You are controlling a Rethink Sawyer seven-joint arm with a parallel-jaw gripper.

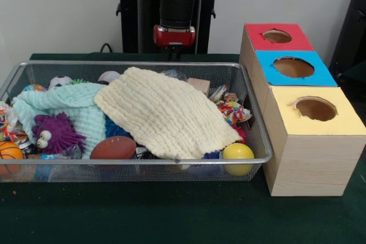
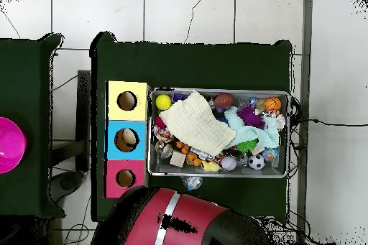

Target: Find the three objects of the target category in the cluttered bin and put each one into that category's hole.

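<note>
The bin (image 1: 137,158) is sitting on the green counter (image 1: 171,215), filling the counter's left and middle in the front view, its long rim running alongside the near edge; inside it, going left to right, a small basketball (image 1: 8,155) is lying against the left wall; a purple toy (image 1: 54,132) with eyes is resting on a mint cloth (image 1: 68,104); a brown football (image 1: 113,147) is leaning at the near wall; a cream cloth (image 1: 166,112) is spreading over the middle and hiding whatever is lying beneath; a yellow ball (image 1: 237,154) is sitting in the near right corner; bright wrapped bits (image 1: 233,110) are crowding the right wall.

Of the three objects, I cannot pick any out for certain inside the bin; in the overhead view one clear crinkled lump (image 2: 192,182) is lying on the counter just outside the bin's rim, on the robot's side.

Toward the counter's right edge three boxes are standing in a row, touching each other and just beside the bin: the yellow box (image 1: 314,141) nearest, the blue box (image 1: 291,68) in the middle, the red box (image 1: 276,37) farthest; each top is showing a round hole.

The arm (image 1: 176,4) is hanging at the counter's far edge behind the bin; the end effector (image 1: 173,54) is only partly showing there, and I cannot tell whether it is open or closed.
</note>
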